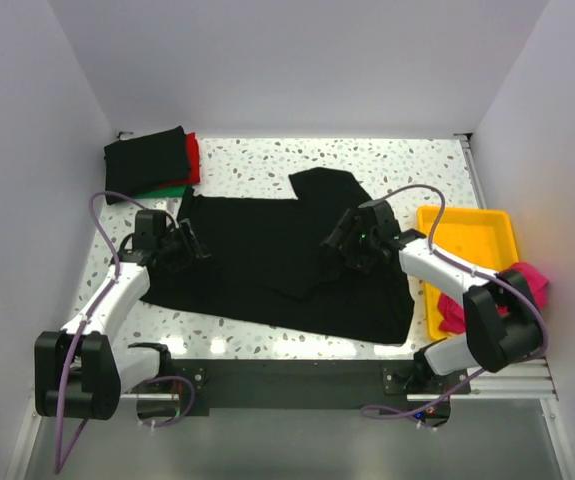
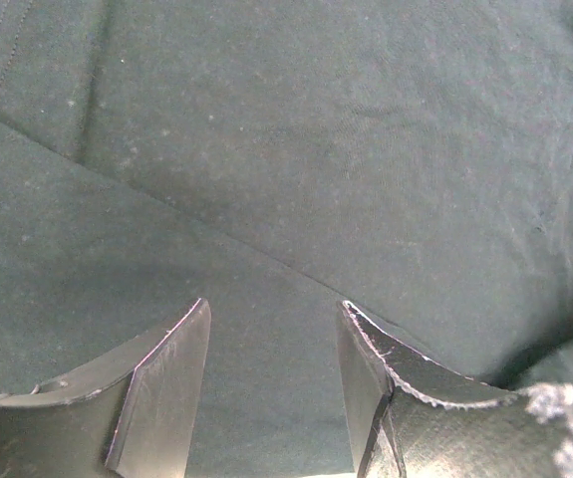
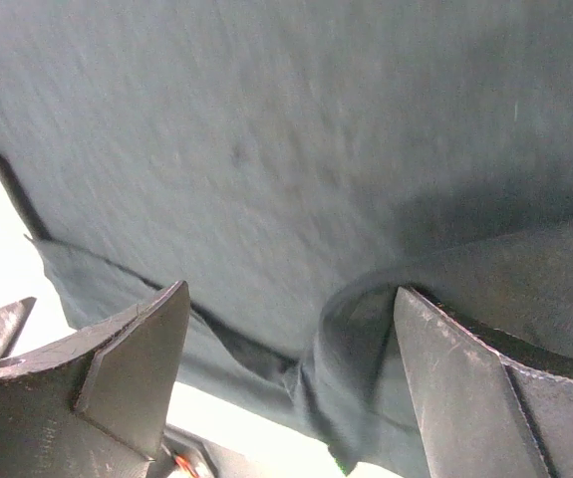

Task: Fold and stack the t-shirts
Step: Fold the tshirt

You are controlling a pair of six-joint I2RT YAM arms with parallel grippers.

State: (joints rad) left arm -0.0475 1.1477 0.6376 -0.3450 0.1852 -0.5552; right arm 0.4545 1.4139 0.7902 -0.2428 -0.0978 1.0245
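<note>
A large black t-shirt [image 1: 267,270] lies spread across the middle of the table, one sleeve folded toward the back [image 1: 327,190]. It fills the left wrist view [image 2: 316,149] and the right wrist view [image 3: 296,129]. My left gripper [image 1: 189,245] is open over the shirt's left edge, with flat cloth between its fingers [image 2: 161,388]. My right gripper [image 1: 339,240] is open over the shirt's upper right part; a raised fold of black cloth [image 3: 351,339] stands between its jaws, close to the right finger [image 3: 455,388]. A magenta-pink t-shirt [image 1: 532,280] hangs over the tray's right side.
A stack of folded shirts sits at the back left: black [image 1: 145,160] on top, then red [image 1: 194,158], then green [image 1: 170,189]. A yellow plastic tray [image 1: 467,232] stands at the right edge. White walls enclose the speckled table [image 1: 267,160].
</note>
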